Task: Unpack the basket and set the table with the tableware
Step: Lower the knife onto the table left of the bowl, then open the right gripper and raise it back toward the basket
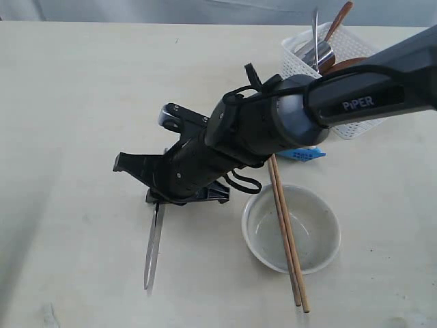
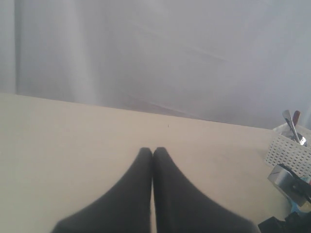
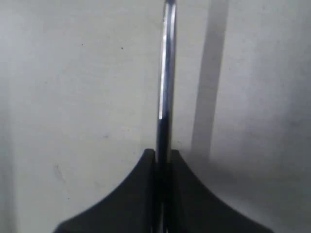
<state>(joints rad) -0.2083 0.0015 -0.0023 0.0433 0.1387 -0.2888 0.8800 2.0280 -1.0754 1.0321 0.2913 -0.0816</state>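
My right gripper [image 1: 158, 200] reaches across the table [image 1: 75, 89] and is shut on a steel knife [image 1: 154, 247], whose blade points toward the near edge, left of the white bowl [image 1: 316, 231]. In the right wrist view the knife [image 3: 166, 73] runs straight out from between the shut jaws of that gripper [image 3: 163, 155], just above the tabletop. Wooden chopsticks [image 1: 284, 229] lie across the bowl. The white basket [image 1: 355, 48] at the back right holds a steel cup [image 1: 321, 53], a fork [image 1: 315, 26], a dark red spoon [image 1: 339, 20] and a brown plate [image 1: 347, 65]. My left gripper [image 2: 153, 151] is shut and empty.
A blue snack bag [image 1: 305, 154] lies between the basket and the bowl, partly under the right arm [image 1: 369, 89]. The arm's body crosses the middle of the table. In the left wrist view the basket [image 2: 286, 151] shows at the far edge.
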